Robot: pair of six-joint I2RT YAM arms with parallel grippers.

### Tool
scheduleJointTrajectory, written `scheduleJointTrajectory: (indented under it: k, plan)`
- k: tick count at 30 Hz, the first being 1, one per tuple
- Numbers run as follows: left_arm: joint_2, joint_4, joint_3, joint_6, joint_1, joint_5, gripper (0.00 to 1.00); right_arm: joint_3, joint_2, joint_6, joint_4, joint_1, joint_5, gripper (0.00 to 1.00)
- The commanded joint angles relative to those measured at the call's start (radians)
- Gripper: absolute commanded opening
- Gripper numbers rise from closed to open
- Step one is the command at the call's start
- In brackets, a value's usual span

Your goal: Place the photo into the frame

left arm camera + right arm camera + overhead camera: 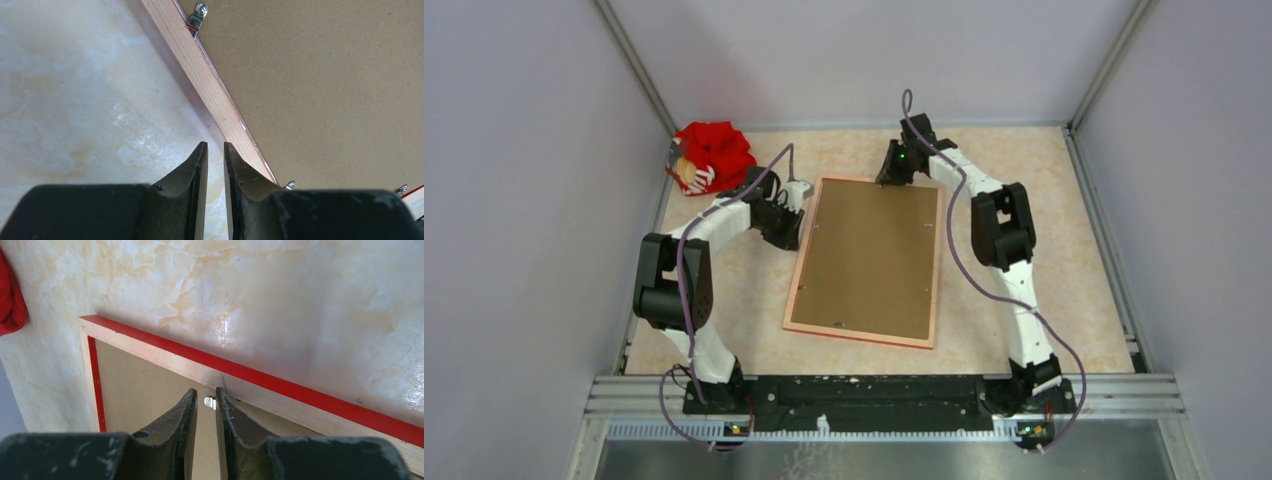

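The frame [795, 292] lies face down in the middle of the table, its pale wood back up and the brown backing panel [869, 260] set inside it. The photo is hidden. My left gripper [790, 207] sits at the frame's far-left edge. In the left wrist view it [215, 146] is nearly shut and empty, over the table beside the wood rim [210, 85]. My right gripper [894, 178] is at the frame's far edge. In the right wrist view it [205, 391] is nearly shut, its tips at a small metal tab [209, 402] by the rim [260, 388].
A red cloth bundle [712, 155] lies at the back left corner and shows at the left edge of the right wrist view [10, 300]. Metal turn tabs [198, 15] sit along the frame's rim. Grey walls close in the table on three sides.
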Motion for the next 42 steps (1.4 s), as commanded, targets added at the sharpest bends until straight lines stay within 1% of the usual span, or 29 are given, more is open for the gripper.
scheduleJointTrajectory:
  k: [1,7,10,12,15,18,21,23,25,26,27,31,38,42]
  plan:
    - [-0.016,0.025,-0.007,0.021,0.005,0.012,0.24,0.062,0.042,-0.012,-0.015,0.004,-0.028,0.2]
    - [-0.013,0.025,-0.006,0.02,0.005,0.012,0.24,0.07,0.037,-0.024,-0.02,0.004,-0.04,0.2]
    - [-0.013,0.025,-0.004,0.018,0.005,0.012,0.24,0.066,0.01,-0.034,-0.011,0.004,-0.051,0.2]
    - [-0.016,0.023,-0.002,0.018,0.005,0.011,0.24,0.056,-0.029,-0.044,-0.003,0.004,-0.049,0.2]
    - [-0.022,0.018,0.0,0.018,0.005,0.007,0.24,0.025,-0.108,-0.064,-0.008,0.002,-0.016,0.24]
    - [-0.028,0.014,0.0,0.018,0.005,0.007,0.24,-0.064,-0.211,-0.074,-0.015,-0.009,0.041,0.24]
    - [-0.035,0.013,-0.002,0.018,0.006,0.006,0.24,-0.203,-0.309,-0.08,-0.02,-0.032,0.138,0.18]
    - [-0.038,0.013,-0.004,0.019,0.007,0.006,0.24,-0.306,-0.369,-0.078,0.002,-0.062,0.163,0.13]
    - [-0.037,0.012,-0.004,0.019,0.008,0.009,0.24,-0.395,-0.391,-0.075,0.024,-0.084,0.165,0.06]
    - [-0.037,0.011,-0.003,0.018,0.008,0.009,0.24,-0.417,-0.393,-0.077,0.029,-0.091,0.17,0.02]
    - [-0.037,0.011,-0.003,0.017,0.009,0.009,0.24,-0.432,-0.391,-0.081,0.029,-0.091,0.178,0.0]
    - [-0.039,0.008,0.002,0.019,0.009,0.009,0.24,-0.452,-0.355,-0.089,0.018,-0.092,0.212,0.0]
    - [-0.041,0.005,0.001,0.018,0.009,0.005,0.24,-0.434,-0.269,-0.097,-0.003,-0.092,0.234,0.0]
    - [-0.037,0.005,0.002,0.016,0.009,0.01,0.24,-0.429,-0.252,-0.103,-0.021,-0.092,0.268,0.0]
